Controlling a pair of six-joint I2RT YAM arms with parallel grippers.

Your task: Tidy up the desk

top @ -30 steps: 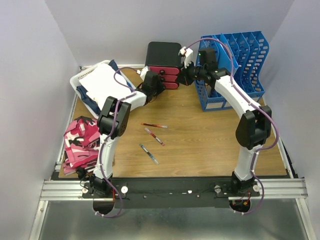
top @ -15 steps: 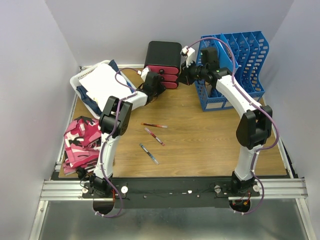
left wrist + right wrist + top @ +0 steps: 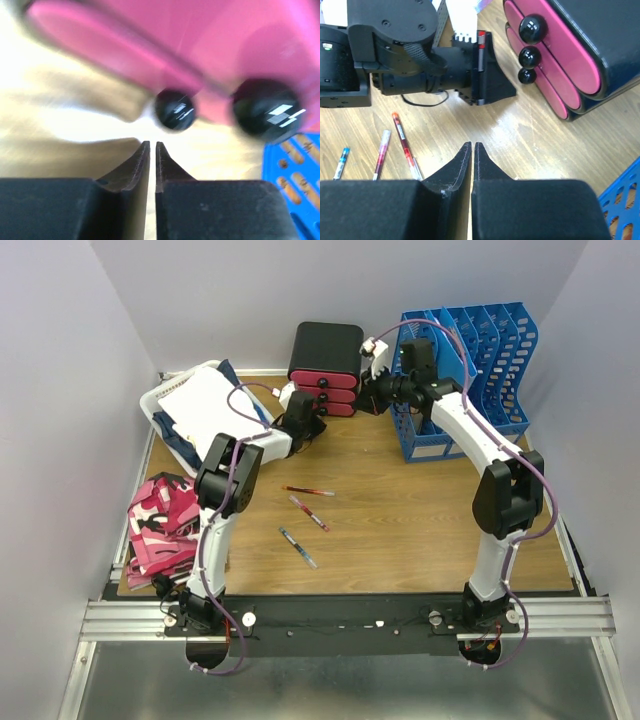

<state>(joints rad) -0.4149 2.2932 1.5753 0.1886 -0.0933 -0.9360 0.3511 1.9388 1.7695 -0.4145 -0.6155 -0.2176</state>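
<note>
From above, the wood-grain tabletop [image 3: 420, 530] fills the middle of the scene, from the metal rail at the near edge to the far wall. The left tool [image 3: 305, 412] sits just in front of the black drawer unit [image 3: 327, 345] at the far side, and the right tool [image 3: 372, 395] hovers between that unit and the blue file rack [image 3: 480, 350]. Three pens [image 3: 309, 513] lie loose mid-tabletop, with a white tray [image 3: 175, 400] of papers at far left. The left wrist view is blurred: its jaws stand at a thin slit holding nothing, and two black knobs [image 3: 174, 110] on a pink drawer front are just beyond the tips. In the right wrist view the jaws are likewise nearly together and empty above bare wood, with the left tool and drawer unit beyond.
</note>
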